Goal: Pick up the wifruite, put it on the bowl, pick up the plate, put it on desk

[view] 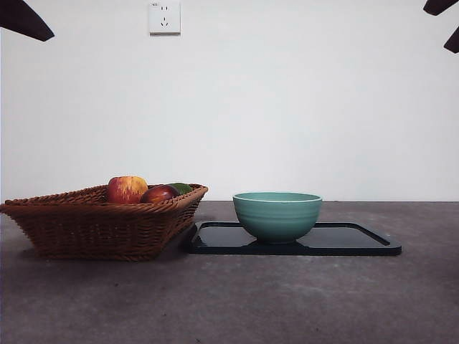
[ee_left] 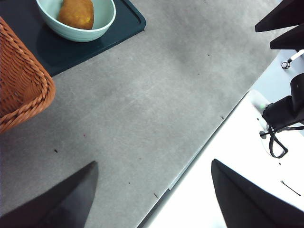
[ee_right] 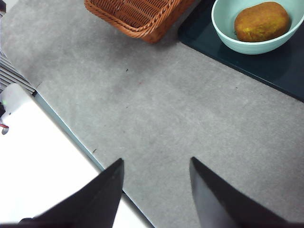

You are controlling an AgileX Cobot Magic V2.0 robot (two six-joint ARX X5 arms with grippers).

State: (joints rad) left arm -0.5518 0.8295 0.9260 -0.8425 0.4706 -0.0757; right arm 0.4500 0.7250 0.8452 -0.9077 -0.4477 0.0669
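Your left claw (ee_left: 152,190) hangs released over bare tabletop (ee_left: 142,109), jaws spread wide, nothing between them. Your right claw (ee_right: 156,190) is the same: jaws apart, empty, over the tabletop's near edge.

The fruit (ee_right: 261,21), dull golden-brown, matte, oval, lies inside the bowl (ee_right: 237,40), well away from both claws and out ahead of each. You can't see it in the front view; the bowl wall hides it.

The bowl (view: 277,215) is round, glazed teal with faint horizontal ribs and a paler rim. It sits on the plate (view: 358,240), a flat, glossy, dark rectangular tray with rounded corners and a low raised lip, lying on the tabletop.

The basket (view: 93,222) is brown woven wicker, its corner just beside the plate's edge. In it are a red-yellow streaked apple (view: 127,189), a dark red fruit (view: 159,193) and something green (view: 181,188) behind.

The tabletop is grey-brown, matte, mottled.
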